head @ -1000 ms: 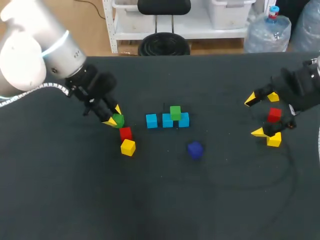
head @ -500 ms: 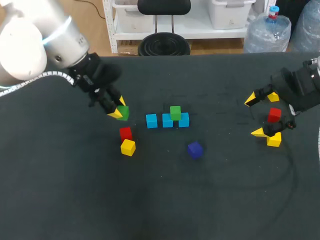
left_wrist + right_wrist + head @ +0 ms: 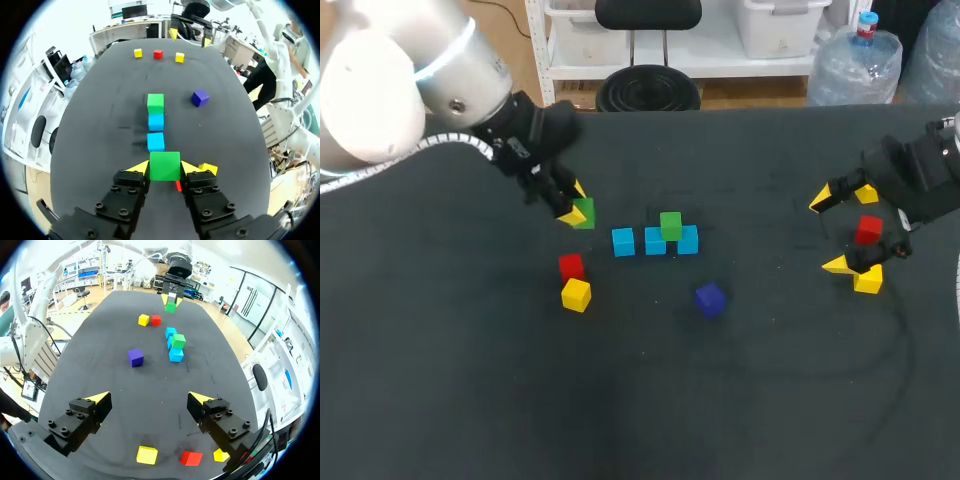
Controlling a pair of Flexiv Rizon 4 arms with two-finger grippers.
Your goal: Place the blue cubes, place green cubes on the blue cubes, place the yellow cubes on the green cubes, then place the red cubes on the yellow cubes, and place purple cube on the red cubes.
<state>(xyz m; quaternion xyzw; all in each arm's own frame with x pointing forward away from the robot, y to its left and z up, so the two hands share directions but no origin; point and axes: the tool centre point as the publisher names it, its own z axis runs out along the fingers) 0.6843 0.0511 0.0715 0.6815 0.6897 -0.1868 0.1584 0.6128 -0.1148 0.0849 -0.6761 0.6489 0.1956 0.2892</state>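
My left gripper (image 3: 575,209) is shut on a green cube (image 3: 583,212), held above the table just left of a row of three blue cubes (image 3: 655,241). A second green cube (image 3: 670,225) sits on that row, over its middle and right cubes. In the left wrist view the held green cube (image 3: 164,165) fills the gap between the fingers, with the blue row (image 3: 155,141) straight ahead. A red cube (image 3: 571,266) and a yellow cube (image 3: 576,294) lie below the left gripper. The purple cube (image 3: 710,298) lies in front of the row. My right gripper (image 3: 830,232) stands open at the right.
Beside the right gripper lie a red cube (image 3: 868,229) and two yellow cubes (image 3: 867,193) (image 3: 868,279). In the right wrist view they sit under the open fingers: yellow (image 3: 146,454), red (image 3: 191,458), yellow (image 3: 220,455). Dark tabletop (image 3: 640,400) stretches toward the near edge.
My left gripper has carried the green cube up off the table and to the right, toward the blue row. The right arm has not moved.
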